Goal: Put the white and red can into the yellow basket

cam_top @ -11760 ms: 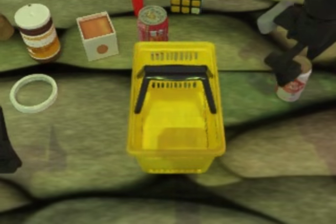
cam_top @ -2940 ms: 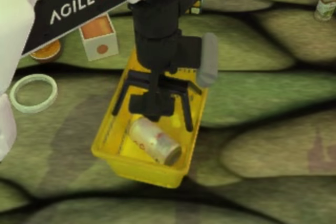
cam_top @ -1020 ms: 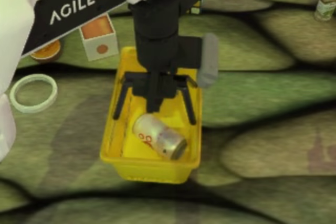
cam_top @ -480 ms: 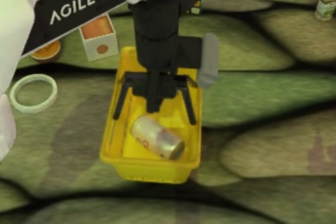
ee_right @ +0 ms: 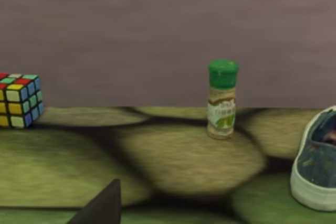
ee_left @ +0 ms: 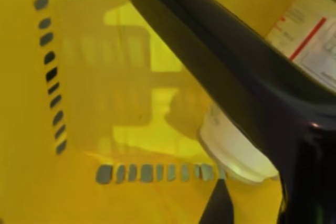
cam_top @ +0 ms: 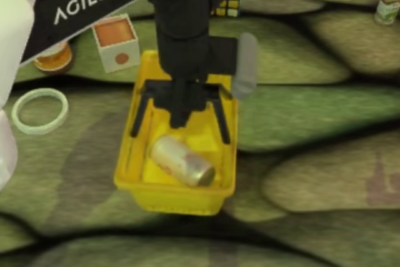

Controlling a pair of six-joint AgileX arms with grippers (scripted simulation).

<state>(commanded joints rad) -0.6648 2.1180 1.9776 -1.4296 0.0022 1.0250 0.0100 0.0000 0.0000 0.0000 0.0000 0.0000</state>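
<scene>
Since the white and red can is lying on its side inside the yellow basket, long axis running diagonally toward the basket's near right corner, it's sitting just below the left gripper, which is reaching in from the left and hanging over the black handle; can't tell whether its jaws are clamping it. Right arm isn't showing in the top view.

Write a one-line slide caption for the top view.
White and red can lies on its side in the yellow basket, the left arm's claw at the black handle; right arm out of view.
</scene>
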